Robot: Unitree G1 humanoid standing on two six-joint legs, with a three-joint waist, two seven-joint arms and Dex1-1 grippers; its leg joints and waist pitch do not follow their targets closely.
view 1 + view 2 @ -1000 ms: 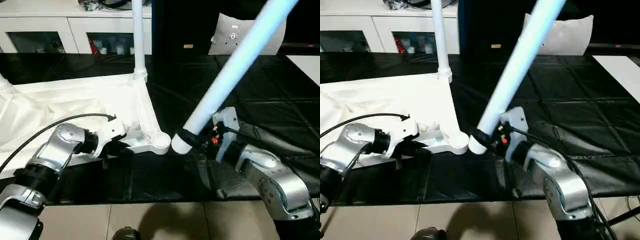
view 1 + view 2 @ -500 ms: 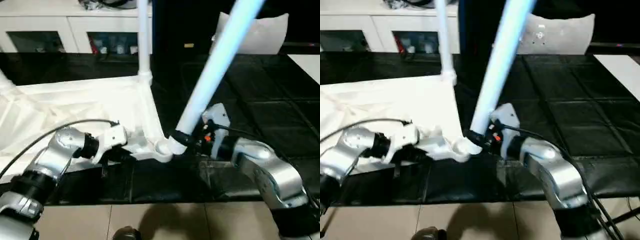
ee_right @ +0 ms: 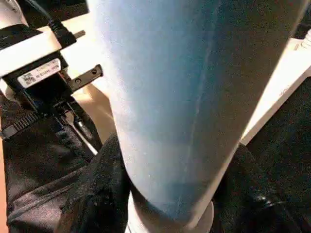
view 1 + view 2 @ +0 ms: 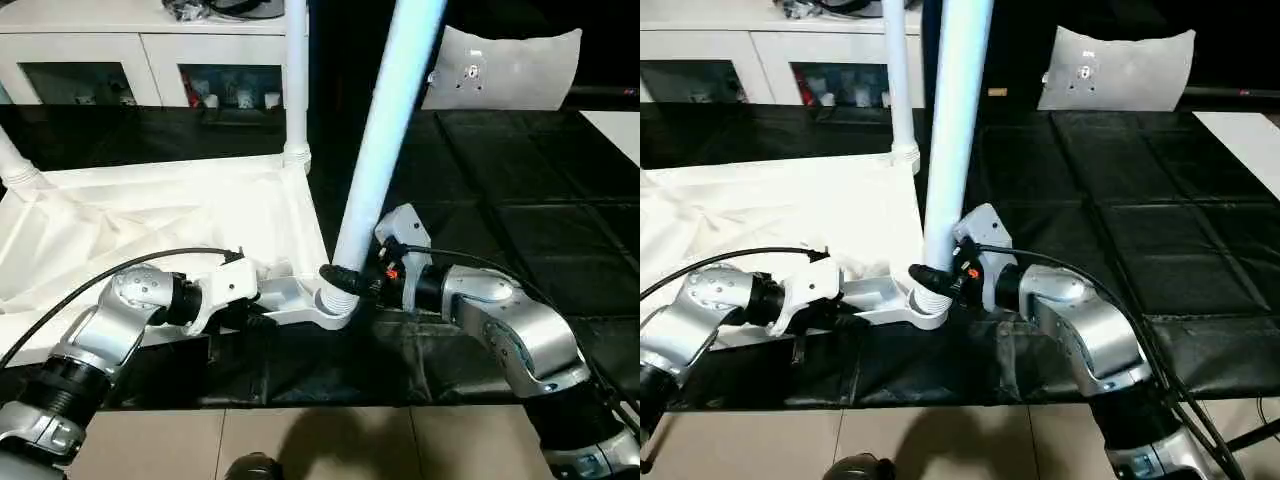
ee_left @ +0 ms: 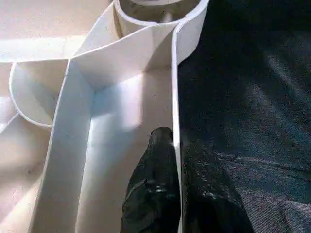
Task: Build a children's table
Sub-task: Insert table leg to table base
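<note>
The table top [image 4: 150, 215] lies upside down on the black surface [image 4: 500, 190], ribbed underside up, on my left side. One leg [image 4: 295, 90] already stands upright in the far corner socket, and another leg [image 4: 12, 160] rises at the far left corner; whether either is fully tight I cannot tell. I judge the job about half done: two legs are in, a third is going in, and a fourth leg is not yet fitted.

My left jaws [image 5: 177, 194] are pressed together on the thin outer wall of the top, one finger inside the rim and one outside, pinching it just short of the near corner socket [image 4: 325, 300]. That steadies the top against the turning to come.

My right jaws [image 4: 930, 278] are clamped around the third leg [image 4: 385, 130] low down, just above its threaded end, with the black fingers wrapping the tube on both sides. The threaded end sits at the mouth of the near corner socket, touching it; how deep it has gone I cannot tell.

This leg's long axis runs nearly vertical, with the threaded end pointing down into the socket and the free end pointing up. It leans slightly away from true upright compared with the far leg. I judge it needs squaring to the socket before I twist, or the thread may cross.
</note>
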